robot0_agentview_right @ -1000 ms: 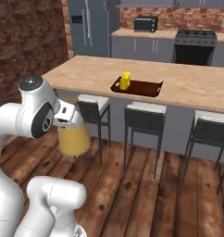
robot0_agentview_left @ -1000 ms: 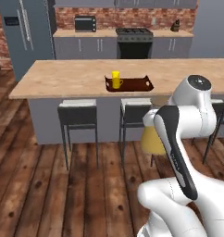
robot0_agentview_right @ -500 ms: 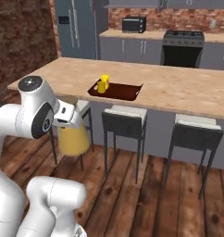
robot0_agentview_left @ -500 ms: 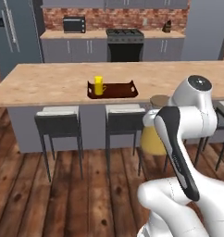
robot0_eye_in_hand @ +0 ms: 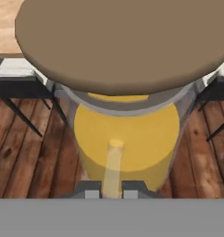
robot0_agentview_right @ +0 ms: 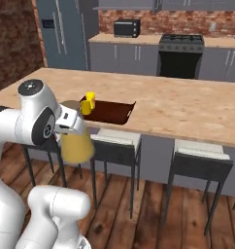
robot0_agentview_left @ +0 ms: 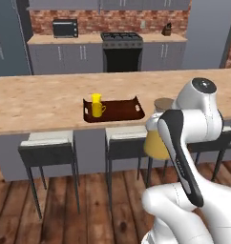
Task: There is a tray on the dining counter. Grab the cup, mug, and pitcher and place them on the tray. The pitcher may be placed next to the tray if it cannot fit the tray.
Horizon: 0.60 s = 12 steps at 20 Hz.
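Pitcher (robot0_agentview_left: pixel 157 141): 1, pinched in gripper (robot0_eye_in_hand: pixel 112 190) | tray (robot0_agentview_left: pixel 122 114): 1 | cup (robot0_agentview_left: pixel 95 98): 1 | mug (robot0_agentview_left: pixel 98 110): 1

Pitcher (robot0_agentview_left: pixel 157 139) of orange juice — upright, carried off the dining counter (robot0_agentview_left: pixel 41 102); cup (robot0_agentview_left: pixel 95 99) and mug (robot0_agentview_left: pixel 98 110) on tray (robot0_agentview_left: pixel 122 109).

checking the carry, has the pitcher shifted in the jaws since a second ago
No. The pitcher sits in the same spot against the white arm as before. The dining counter slid across the view because the base drove.
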Tool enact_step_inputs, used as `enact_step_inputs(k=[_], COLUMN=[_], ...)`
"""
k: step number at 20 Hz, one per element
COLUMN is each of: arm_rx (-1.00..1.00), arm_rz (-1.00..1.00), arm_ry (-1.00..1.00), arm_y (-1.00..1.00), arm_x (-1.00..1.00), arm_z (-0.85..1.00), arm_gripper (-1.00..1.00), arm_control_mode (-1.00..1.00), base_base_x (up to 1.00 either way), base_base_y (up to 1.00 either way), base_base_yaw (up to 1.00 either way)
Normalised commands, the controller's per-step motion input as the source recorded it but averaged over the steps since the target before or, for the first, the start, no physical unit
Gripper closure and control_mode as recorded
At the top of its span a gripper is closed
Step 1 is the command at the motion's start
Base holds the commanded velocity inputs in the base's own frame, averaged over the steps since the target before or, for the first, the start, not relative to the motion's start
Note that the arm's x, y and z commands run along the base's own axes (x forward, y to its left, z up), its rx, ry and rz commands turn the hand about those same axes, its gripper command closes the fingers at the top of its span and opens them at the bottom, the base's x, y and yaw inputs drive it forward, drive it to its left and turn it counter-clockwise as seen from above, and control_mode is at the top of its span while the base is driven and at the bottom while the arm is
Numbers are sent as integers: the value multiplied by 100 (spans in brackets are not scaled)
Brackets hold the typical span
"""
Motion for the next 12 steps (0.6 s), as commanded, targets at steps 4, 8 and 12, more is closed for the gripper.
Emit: enact_step_inputs(k=[4,8,12], arm_rx=[0,0,0], arm_rz=[0,0,0], arm_ry=[0,0,0], arm_y=[0,0,0], arm_x=[0,0,0], arm_z=[0,0,0], arm_gripper=[100,100,100], arm_control_mode=[100,100,100], base_base_x=[74,58,67], base_base_y=[0,0,0], base_base_yaw=[-13,-13,-13])
